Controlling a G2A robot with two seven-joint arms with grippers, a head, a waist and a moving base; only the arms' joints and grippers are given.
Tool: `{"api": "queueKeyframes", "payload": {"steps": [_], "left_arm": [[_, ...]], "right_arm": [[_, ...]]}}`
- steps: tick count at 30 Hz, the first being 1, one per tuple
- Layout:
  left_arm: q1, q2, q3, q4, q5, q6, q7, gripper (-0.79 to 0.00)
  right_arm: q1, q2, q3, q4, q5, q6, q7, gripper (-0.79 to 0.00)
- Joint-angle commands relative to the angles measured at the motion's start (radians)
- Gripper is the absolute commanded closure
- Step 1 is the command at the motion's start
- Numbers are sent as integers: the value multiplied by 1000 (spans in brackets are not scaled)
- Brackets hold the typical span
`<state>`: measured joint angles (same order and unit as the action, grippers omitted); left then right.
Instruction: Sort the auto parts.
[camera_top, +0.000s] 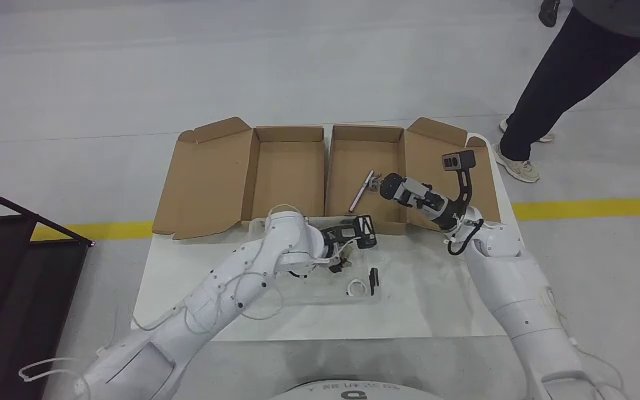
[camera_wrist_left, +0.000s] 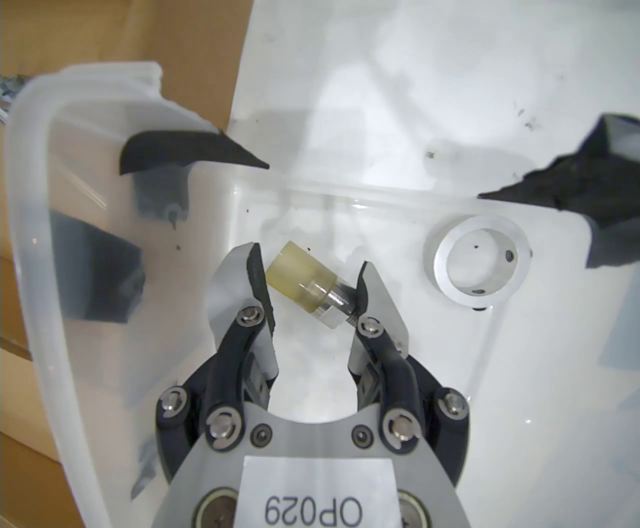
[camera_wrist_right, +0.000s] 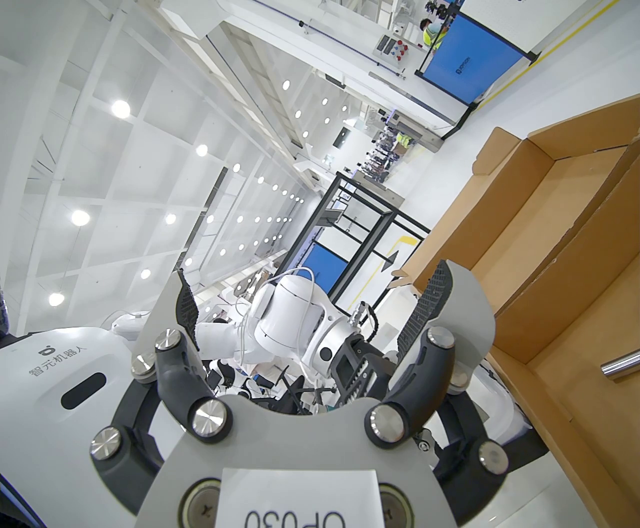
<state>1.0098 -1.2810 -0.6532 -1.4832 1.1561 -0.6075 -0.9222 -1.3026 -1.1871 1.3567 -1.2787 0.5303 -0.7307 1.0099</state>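
Left gripper (camera_wrist_left: 310, 260): grasping. Its fingers bear end to end on a capped stud (camera_wrist_left: 307, 290), one pad (camera_wrist_left: 361, 292) against the threaded metal end and the other pad against the yellowish cap. The stud lies tilted between them, inside the clear plastic bin (camera_wrist_left: 30, 250) at the front middle of the table (camera_top: 430, 290).

An aluminium ring (camera_wrist_left: 477, 262) with small set-screw holes lies just beside the stud, apart from the fingers. It cannot be told from the wrist view whether the ring sits inside the bin wall or just outside it. A dark block (camera_wrist_left: 95, 270) shows through the frosted side of the bin.

Right gripper (camera_wrist_right: 313, 272): released, fingers spread wide and nothing between them. It hangs over the right cardboard box (camera_top: 345, 165), turned on its side. A metal rod (camera_wrist_right: 620, 370) lies on the floor of that box, apart from the fingers.

The left cardboard box (camera_top: 285, 175) stands touching the right one along the far side of the table, both with their flaps open.
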Motion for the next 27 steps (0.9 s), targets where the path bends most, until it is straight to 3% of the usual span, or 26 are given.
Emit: {"api": "queueKeyframes", "payload": {"steps": [1, 17, 27], "left_arm": [[24, 12, -28, -35, -25, -8, -6, 0], [220, 107, -304, -344, -184, -23, -59, 0], [269, 124, -338, -412, -201, -20, -64, 0]], "right_arm": [[0, 0, 0, 0, 0, 0, 0, -785], [0, 0, 0, 0, 0, 0, 0, -785], [0, 0, 0, 0, 0, 0, 0, -785]]}}
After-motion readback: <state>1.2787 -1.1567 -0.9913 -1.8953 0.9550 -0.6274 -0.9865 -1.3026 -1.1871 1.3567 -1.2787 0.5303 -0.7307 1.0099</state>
